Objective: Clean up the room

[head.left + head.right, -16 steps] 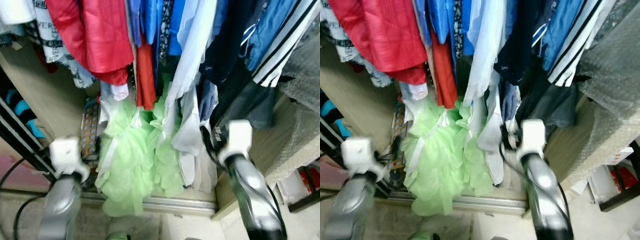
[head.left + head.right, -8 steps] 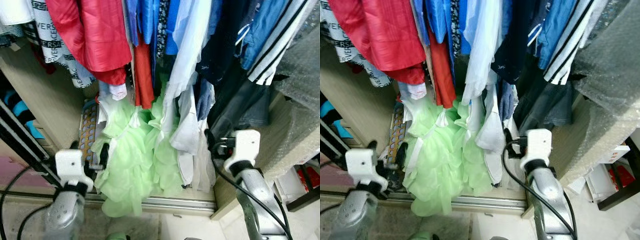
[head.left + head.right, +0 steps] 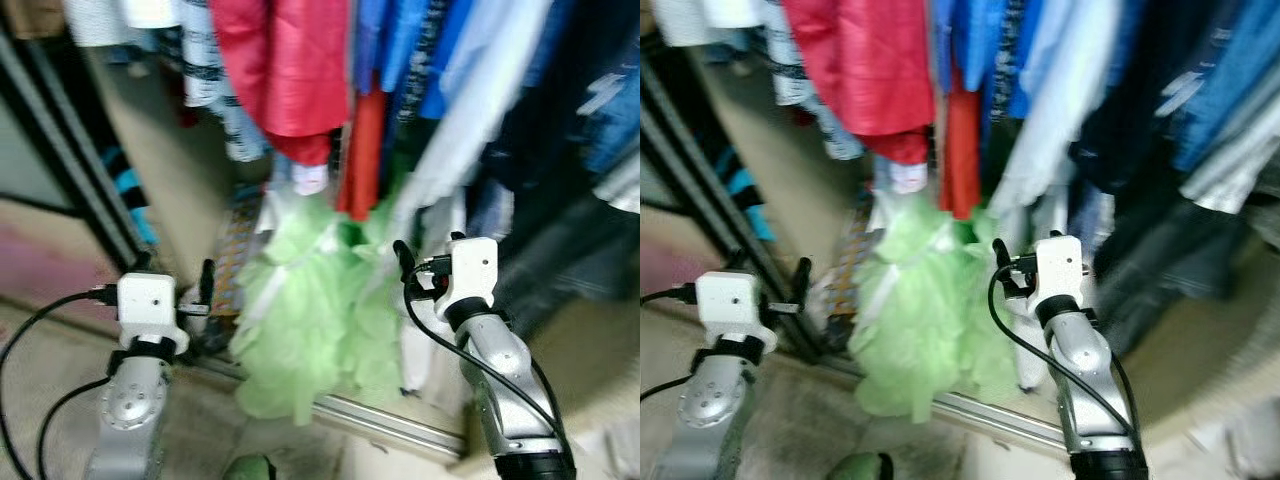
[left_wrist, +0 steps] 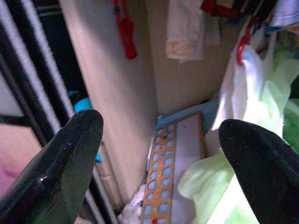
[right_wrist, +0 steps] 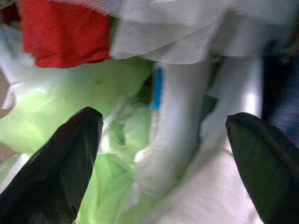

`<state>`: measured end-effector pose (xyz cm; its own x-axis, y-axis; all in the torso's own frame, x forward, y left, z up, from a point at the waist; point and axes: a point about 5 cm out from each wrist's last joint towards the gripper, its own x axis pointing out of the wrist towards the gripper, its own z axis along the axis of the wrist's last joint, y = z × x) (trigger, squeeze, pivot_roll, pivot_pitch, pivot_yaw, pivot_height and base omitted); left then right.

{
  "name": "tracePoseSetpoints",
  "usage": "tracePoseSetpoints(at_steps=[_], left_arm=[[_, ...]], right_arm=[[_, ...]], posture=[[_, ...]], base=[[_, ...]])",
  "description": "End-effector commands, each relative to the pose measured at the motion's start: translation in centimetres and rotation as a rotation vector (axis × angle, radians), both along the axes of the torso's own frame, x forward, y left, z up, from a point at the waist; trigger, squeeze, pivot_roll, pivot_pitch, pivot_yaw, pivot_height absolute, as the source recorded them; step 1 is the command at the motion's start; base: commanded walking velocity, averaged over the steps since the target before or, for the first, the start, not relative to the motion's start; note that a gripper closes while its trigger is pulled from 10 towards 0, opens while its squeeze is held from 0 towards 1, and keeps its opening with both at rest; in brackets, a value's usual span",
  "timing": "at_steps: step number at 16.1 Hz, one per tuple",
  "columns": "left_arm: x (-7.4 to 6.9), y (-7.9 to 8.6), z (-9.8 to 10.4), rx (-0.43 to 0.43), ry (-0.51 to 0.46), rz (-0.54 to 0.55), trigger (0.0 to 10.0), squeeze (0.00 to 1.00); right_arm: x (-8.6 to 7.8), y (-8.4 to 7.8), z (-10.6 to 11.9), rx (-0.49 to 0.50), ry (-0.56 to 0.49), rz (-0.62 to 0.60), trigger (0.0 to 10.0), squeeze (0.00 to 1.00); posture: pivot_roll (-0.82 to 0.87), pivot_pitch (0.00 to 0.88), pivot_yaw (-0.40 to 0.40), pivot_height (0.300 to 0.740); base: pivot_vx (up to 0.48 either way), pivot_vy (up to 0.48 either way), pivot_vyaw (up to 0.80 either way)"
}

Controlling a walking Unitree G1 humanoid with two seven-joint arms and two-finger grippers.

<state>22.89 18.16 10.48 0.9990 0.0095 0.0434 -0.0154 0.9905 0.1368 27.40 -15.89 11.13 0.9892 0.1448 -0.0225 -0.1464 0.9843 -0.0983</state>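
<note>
Clothes rail: red jacket (image 3: 285, 60), blue and white shirts (image 3: 440, 90) hang above the green dress.
Green dress (image 3: 305, 320): heaped low in the closet, reaching the metal door track (image 3: 390, 425).
Left gripper (image 4: 159, 154): jaws spread, empty, beside the green dress, facing a patterned board (image 4: 175, 172).
Right gripper (image 5: 163, 140): jaws spread, empty, near the dress and white cloth (image 5: 187, 116).
</note>
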Motion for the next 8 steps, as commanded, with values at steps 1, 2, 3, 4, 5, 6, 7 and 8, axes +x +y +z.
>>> tracePoseSetpoints(at_steps=[1,2,3,4,5,6,7,8], left_arm=[[-0.04,-0.02,-0.58,-0.010,0.037,0.003,10.0,0.00],[-0.02,-0.04,-0.58,-0.011,0.037,0.003,10.0,0.00],[0.01,-0.07,-0.57,-0.009,0.037,0.004,10.0,0.00],[0.03,-0.05,-0.61,-0.009,0.039,0.006,10.0,0.00],[0.06,0.00,-0.71,-0.010,0.043,0.007,10.0,0.00],[0.10,0.02,-0.76,-0.010,0.045,0.007,10.0,0.00],[0.17,0.05,-0.77,-0.008,0.046,0.009,10.0,0.00],[0.20,0.08,-0.78,-0.006,0.046,0.012,10.0,0.00]], right_arm=[[0.27,0.26,0.12,-0.001,-0.007,0.007,10.0,0.00],[0.27,0.20,0.06,-0.001,-0.005,0.004,10.0,0.00],[0.27,0.09,0.02,0.000,-0.003,0.002,10.0,0.00],[0.29,0.07,-0.01,0.001,-0.003,0.000,10.0,0.00],[0.33,0.11,-0.04,0.008,-0.002,-0.004,10.0,0.00],[0.37,0.11,-0.06,0.021,-0.001,-0.011,10.0,0.00],[0.42,0.10,-0.17,0.055,0.009,-0.021,10.0,0.00],[0.55,-0.06,-0.33,0.020,0.024,-0.042,10.0,0.00]], posture=[[-0.04,0.000,-0.017,0.740],[-0.04,0.000,-0.017,0.740],[-0.04,0.000,-0.015,0.740],[-0.05,0.000,-0.012,0.740],[-0.05,0.000,-0.011,0.740],[-0.05,0.000,-0.011,0.740],[-0.05,0.000,-0.011,0.740],[-0.05,0.000,-0.012,0.740]], base=[[0.000,0.000,0.80],[0.000,0.000,0.80],[0.000,0.000,0.80],[0.000,0.000,0.80],[0.000,0.000,0.80],[0.000,0.000,0.80],[0.000,0.000,0.00],[0.000,0.000,0.00]])
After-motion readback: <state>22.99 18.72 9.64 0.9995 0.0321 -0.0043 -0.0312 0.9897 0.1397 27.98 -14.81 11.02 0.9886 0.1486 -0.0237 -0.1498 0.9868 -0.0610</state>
